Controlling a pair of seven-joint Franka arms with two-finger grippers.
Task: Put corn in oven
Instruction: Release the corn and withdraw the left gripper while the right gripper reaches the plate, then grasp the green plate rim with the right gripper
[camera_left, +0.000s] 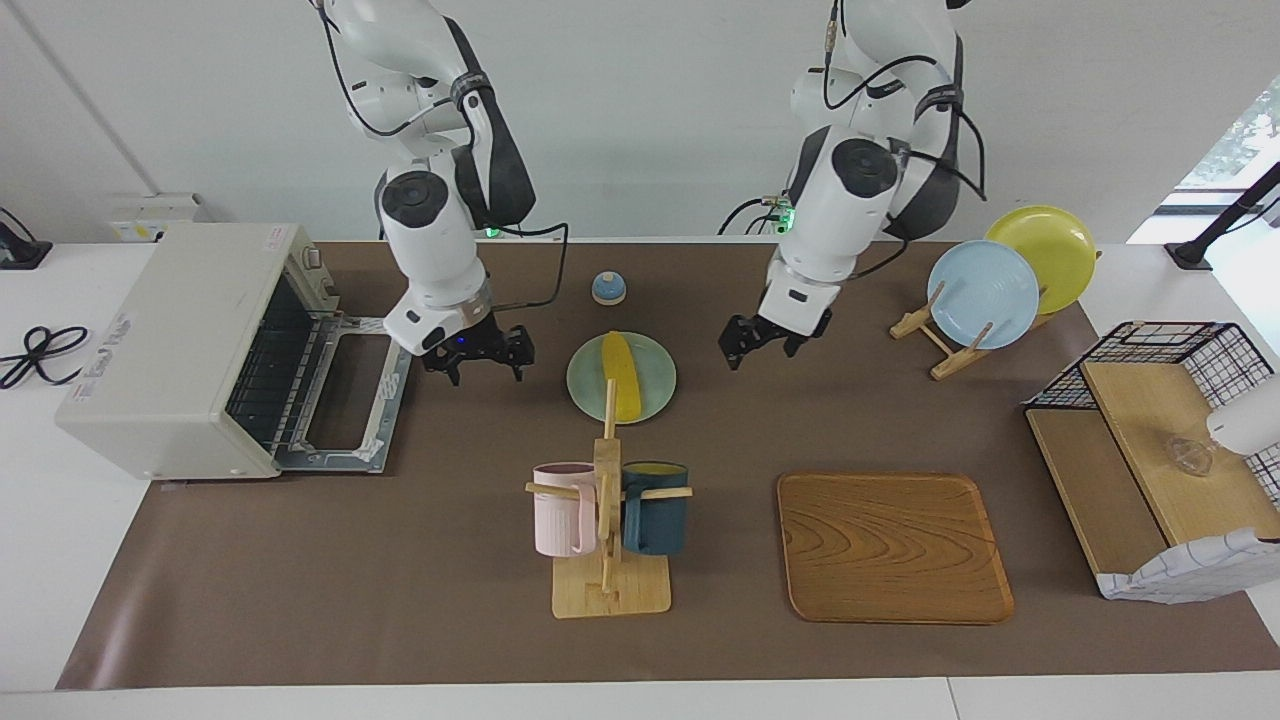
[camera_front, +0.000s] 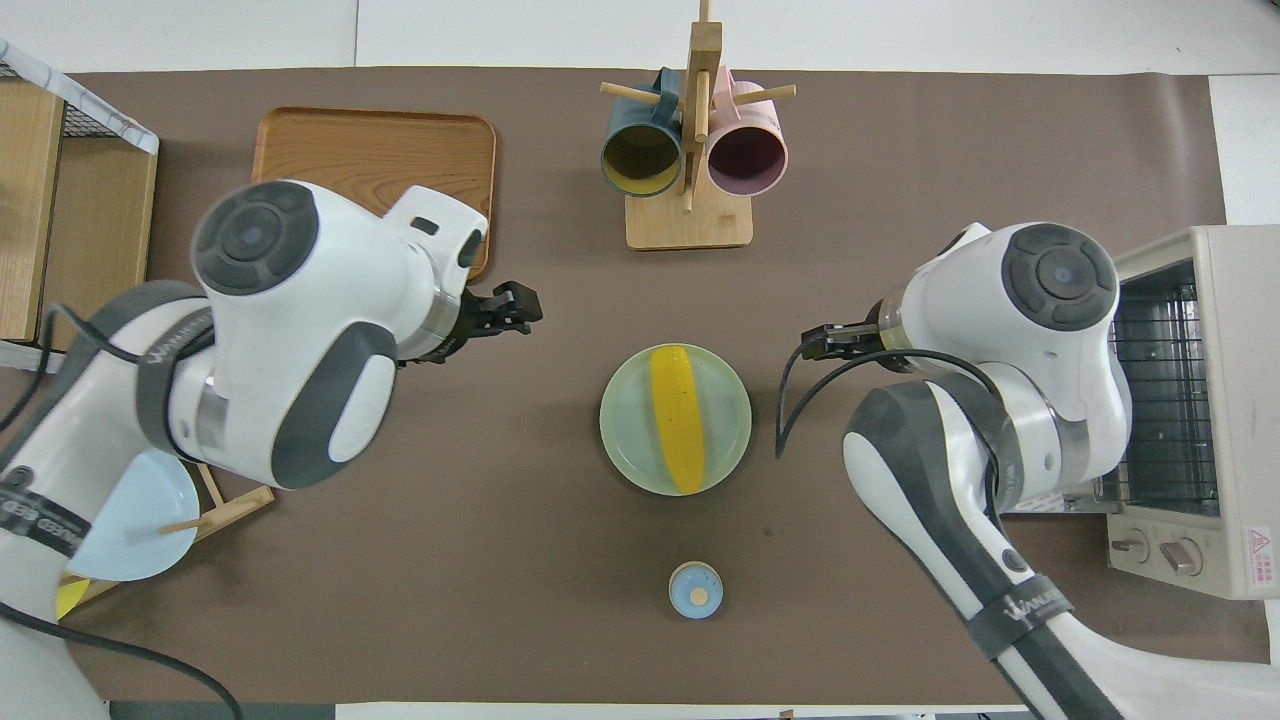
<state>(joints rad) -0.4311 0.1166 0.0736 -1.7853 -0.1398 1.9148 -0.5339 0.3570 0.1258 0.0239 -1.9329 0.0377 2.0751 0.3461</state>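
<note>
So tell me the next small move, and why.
Probably bring the right claw, open, over the bright yellow ridged corn cob and lower it. The cob lies free on the pale green round plate, the cream-white toaster oven stands open, and the left claw hangs open, off the plate.

wooden tray (camera_front: 375, 150) partly under the left arm; oven (camera_front: 1200, 410) cut by the edge

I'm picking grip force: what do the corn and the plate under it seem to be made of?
The corn looks like moulded plastic: uniform bright yellow, regular ridges, slight sheen. The pale green plate it lies on looks like smooth plastic or melamine, possibly glazed ceramic; an even colour and a soft gloss leave that open.
</note>
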